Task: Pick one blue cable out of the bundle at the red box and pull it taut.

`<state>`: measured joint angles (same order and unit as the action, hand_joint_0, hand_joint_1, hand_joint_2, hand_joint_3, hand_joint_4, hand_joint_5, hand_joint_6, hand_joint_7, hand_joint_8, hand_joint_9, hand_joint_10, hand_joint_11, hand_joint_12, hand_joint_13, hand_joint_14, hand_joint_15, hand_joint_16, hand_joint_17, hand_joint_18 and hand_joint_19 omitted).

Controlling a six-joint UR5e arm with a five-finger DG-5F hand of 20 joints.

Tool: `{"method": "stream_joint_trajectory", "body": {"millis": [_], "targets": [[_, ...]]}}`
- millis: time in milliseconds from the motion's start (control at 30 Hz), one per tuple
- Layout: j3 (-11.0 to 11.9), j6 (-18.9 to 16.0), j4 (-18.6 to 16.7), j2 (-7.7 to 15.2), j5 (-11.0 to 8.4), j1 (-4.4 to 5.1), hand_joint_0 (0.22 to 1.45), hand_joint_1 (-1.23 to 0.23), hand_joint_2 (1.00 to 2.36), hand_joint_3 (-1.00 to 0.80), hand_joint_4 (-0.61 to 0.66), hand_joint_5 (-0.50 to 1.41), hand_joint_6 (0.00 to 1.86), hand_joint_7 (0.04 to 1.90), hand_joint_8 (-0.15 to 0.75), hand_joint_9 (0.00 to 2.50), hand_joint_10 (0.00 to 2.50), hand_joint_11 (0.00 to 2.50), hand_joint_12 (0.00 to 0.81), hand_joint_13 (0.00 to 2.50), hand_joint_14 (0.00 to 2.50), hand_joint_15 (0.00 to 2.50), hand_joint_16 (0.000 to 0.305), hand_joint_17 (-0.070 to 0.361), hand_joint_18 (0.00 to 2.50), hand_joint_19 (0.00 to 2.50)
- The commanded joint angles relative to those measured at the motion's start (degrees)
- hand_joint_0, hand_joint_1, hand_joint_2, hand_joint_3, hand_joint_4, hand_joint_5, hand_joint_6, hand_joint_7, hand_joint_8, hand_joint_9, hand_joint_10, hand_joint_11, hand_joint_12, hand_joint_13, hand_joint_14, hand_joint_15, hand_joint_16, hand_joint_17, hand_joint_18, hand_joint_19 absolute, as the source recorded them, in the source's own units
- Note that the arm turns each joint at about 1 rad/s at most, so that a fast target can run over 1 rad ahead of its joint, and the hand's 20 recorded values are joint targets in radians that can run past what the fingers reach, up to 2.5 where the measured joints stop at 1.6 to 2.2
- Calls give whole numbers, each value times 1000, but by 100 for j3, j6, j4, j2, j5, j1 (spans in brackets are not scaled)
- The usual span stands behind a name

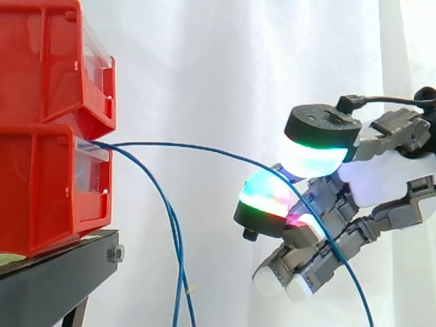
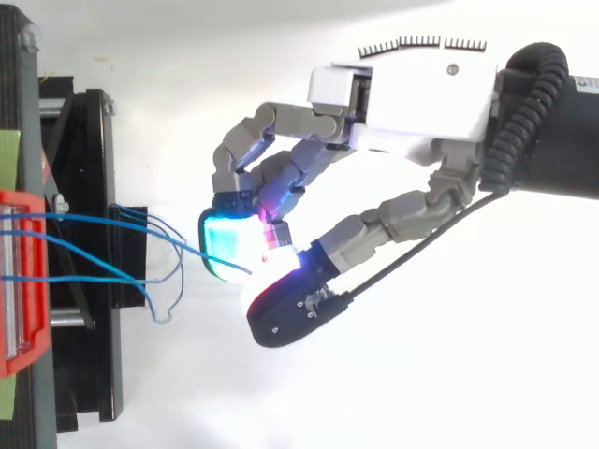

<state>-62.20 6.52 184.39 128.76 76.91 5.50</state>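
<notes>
From my remote station, nearest the side camera, the hand [image 1: 381, 178] reaches in from the right edge of the frame, fingers curled. Its glowing fingertips [image 1: 313, 158] close together on one blue cable [image 1: 204, 149], pinching it. That cable leaves the red box [image 1: 41, 191] at centre left and arcs across the middle of the frame. It passes between the pads and drops toward the lower right corner, bowed rather than straight. In the top view the same cable [image 2: 201, 254] runs from the left edge to the meeting point of the cyan pad and the thumb. The other blue cables [image 1: 180, 272] hang down from the box mouth toward the bottom centre, apart from the hand. A second red bin [image 1: 41, 61] sits stacked on the box at upper left. Both rest on a black stand [image 1: 48, 279] in the lower left corner. A white curtain [image 1: 204, 68] closes off the background.
</notes>
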Motion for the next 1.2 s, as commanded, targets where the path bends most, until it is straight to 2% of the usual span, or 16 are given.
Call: {"method": "stream_joint_trajectory", "body": {"millis": [0, 200, 367, 700, 733, 767, 867, 1167], "targets": [[-3, -19, 0, 0, 0, 12, 534, -767, 1000, -500, 55, -194, 928, 909, 296, 964, 10, 1114, 373, 595, 11, 332, 47, 105, 570, 200], [-3, -19, 0, 0, 0, 21, 577, -689, 1000, -500, 56, -193, 920, 937, 302, 970, 11, 1113, 372, 588, 13, 344, 47, 106, 569, 243], [6, -19, 0, 0, -9, 21, 582, -692, 1000, -500, 64, -193, 917, 932, 306, 968, 11, 1110, 375, 587, 11, 347, 48, 107, 571, 251], [-3, -54, 0, 0, 0, 47, 434, -804, 1000, -500, 99, -190, 917, 868, 351, 979, 8, 1099, 422, 602, 10, 343, 58, 129, 633, 231], [-3, -90, 0, 0, 0, 47, 420, -822, 1000, -500, 105, -189, 917, 864, 356, 981, 7, 1104, 427, 604, 12, 342, 59, 132, 641, 227], [-3, -397, 0, 0, 0, 74, 415, -831, 1000, -500, 106, -189, 917, 863, 356, 982, 6, 1109, 430, 605, 10, 345, 59, 133, 644, 226], [-3, -793, 0, 0, 9, 100, 420, -863, 1000, -500, 101, -188, 915, 866, 353, 976, 7, 1104, 426, 599, 9, 343, 59, 132, 636, 228], [-3, -1056, -9, 0, 26, 127, 571, -828, 1000, -500, 65, -190, 903, 940, 305, 947, 13, 1121, 377, 568, 11, 337, 49, 110, 568, 246]]}}
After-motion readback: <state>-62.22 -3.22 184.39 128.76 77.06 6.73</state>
